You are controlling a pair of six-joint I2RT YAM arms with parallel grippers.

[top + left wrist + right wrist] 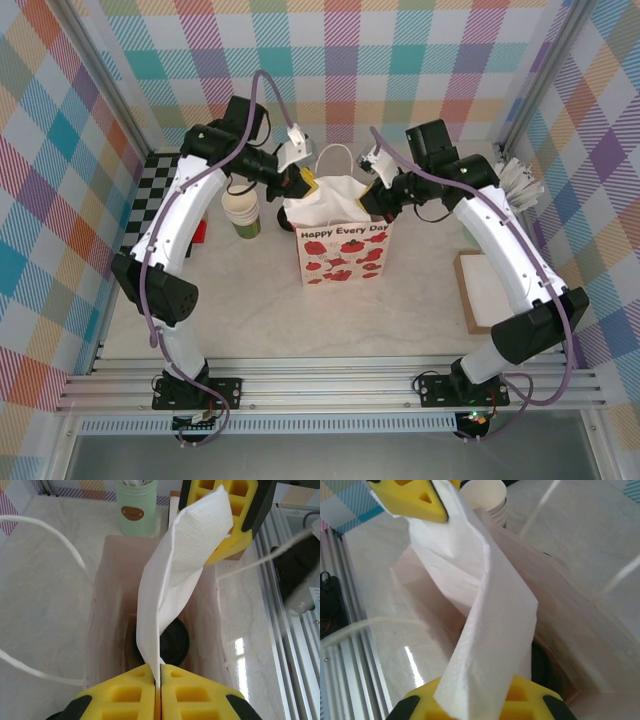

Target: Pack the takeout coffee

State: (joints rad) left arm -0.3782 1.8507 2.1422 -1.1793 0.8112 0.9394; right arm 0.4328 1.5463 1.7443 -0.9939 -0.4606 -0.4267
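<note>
Left end effector (159, 680): clamped on napkin (170, 590), 10 o'clock of bag (343, 245) | right end effector (485, 696): clamped on same napkin, 2 o'clock | takeout coffee (176, 642): on bag floor, lid up, beneath napkin

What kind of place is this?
Probably a robot test booth, set up like a coffee counter: two arms bolted to an aluminium rail, plaid walls, and a paper bag beside stacked cups.

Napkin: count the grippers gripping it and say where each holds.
2. The left gripper pinches the napkin at one end, the right gripper at the other, both above the open bag.
</note>
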